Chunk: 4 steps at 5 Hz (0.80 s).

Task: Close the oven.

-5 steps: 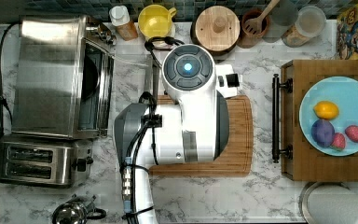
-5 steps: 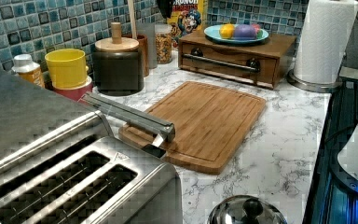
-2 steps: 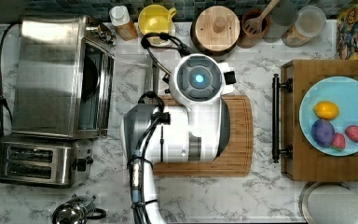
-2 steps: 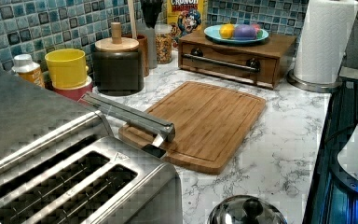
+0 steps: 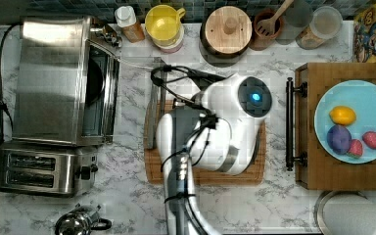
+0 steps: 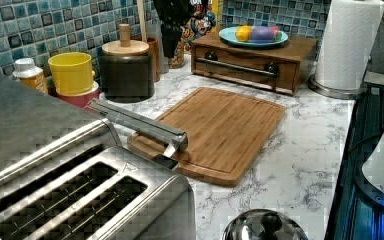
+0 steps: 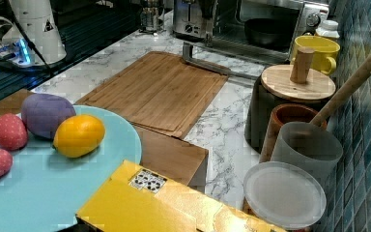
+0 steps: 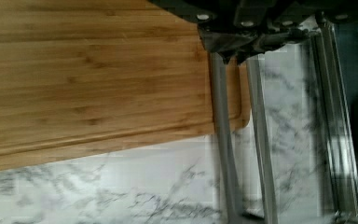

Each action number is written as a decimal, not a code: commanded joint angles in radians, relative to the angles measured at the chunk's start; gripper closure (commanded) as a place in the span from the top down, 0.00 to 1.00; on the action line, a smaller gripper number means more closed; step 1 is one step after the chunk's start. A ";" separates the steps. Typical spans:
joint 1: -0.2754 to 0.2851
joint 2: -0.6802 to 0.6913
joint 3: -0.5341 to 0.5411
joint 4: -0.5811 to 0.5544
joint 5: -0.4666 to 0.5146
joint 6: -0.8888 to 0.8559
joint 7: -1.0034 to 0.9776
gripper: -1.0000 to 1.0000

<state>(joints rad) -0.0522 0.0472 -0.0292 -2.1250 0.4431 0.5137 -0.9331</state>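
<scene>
Marble tabletop (image 5: 127, 196), oven (image 5: 54, 78) door lying open, its handle (image 6: 140, 122) over the cutting board (image 6: 225, 130), tool (image 8: 247, 44) above handle, opening unclear

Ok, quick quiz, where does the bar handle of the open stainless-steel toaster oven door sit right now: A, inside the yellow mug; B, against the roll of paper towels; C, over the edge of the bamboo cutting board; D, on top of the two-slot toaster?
C: in the left view the bar handle of the stainless-steel toaster oven lies over the near edge of the bamboo cutting board.
</scene>
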 commanded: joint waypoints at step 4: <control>-0.057 0.203 0.095 -0.052 0.642 0.194 -0.657 0.00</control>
<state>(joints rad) -0.1458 0.2698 0.0107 -2.2383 1.0498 0.7627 -1.5342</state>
